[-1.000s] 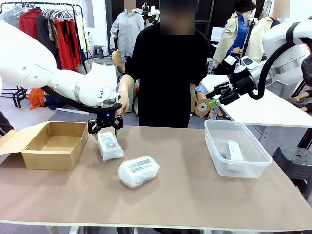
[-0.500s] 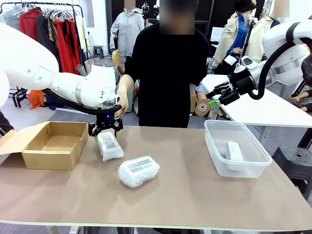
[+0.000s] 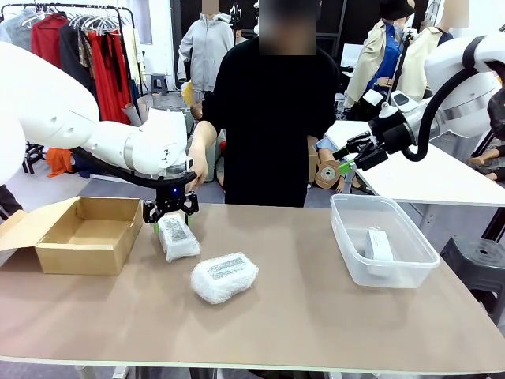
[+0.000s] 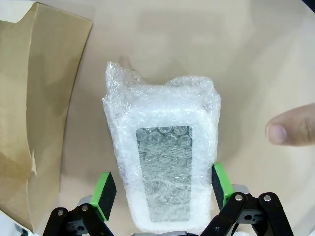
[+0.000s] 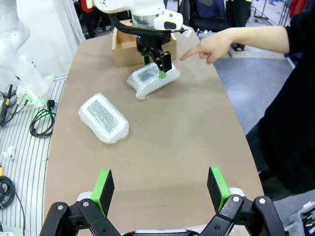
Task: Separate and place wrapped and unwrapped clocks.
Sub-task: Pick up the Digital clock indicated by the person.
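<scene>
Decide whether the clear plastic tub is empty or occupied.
Occupied: a bare white block lies inside the tub, visible in the front view.

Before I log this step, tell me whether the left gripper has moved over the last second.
Yes. The left gripper has sunk slightly beside the cardboard box, closer onto the bubble-wrapped bundle.
</scene>
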Controlling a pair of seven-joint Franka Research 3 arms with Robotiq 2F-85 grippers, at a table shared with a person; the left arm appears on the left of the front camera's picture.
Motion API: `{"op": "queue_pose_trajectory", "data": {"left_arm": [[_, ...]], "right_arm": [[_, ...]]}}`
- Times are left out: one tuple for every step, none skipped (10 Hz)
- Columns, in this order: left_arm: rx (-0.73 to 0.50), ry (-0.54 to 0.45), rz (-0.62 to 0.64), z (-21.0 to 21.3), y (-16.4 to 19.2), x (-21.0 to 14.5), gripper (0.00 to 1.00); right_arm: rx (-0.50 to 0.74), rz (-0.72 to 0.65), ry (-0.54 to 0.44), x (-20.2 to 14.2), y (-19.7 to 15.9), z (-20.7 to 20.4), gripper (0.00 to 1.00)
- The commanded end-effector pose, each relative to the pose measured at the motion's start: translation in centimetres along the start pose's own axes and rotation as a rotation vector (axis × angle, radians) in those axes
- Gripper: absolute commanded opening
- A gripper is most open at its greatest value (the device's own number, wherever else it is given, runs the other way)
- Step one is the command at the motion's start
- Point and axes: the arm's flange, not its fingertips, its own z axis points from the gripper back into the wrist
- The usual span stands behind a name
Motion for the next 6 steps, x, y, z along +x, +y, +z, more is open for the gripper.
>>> {"op": "queue_pose_trajectory", "data": {"left_arm": [[-0.002, 0.031, 0.011, 0.0, -0.2, 1.0, 1.0], [-0.005, 0.042, 0.012, -0.3, -0.2, 1.1, 1.0], [-0.003, 0.053, 0.012, -0.7, -0.2, 1.4, 1.0], [-0.002, 0.066, 0.016, -1.2, -0.4, 1.5, 1.0], [0.002, 0.076, 0.017, -1.5, -0.4, 1.7, 1.0], [0.007, 0.084, 0.023, -1.8, -0.3, 1.8, 1.0]], "right_arm": [[-0.002, 0.008, 0.006, 0.1, 0.0, 0.0, 1.0], [-0.002, 0.008, 0.006, 0.1, 0.0, 0.0, 1.0], [-0.002, 0.008, 0.006, 0.1, 0.0, 0.0, 1.0], [-0.002, 0.008, 0.006, 0.1, 0.0, 0.0, 1.0], [-0.002, 0.008, 0.006, 0.1, 0.0, 0.0, 1.0], [-0.002, 0.008, 0.006, 0.1, 0.0, 0.0, 1.0]]}}
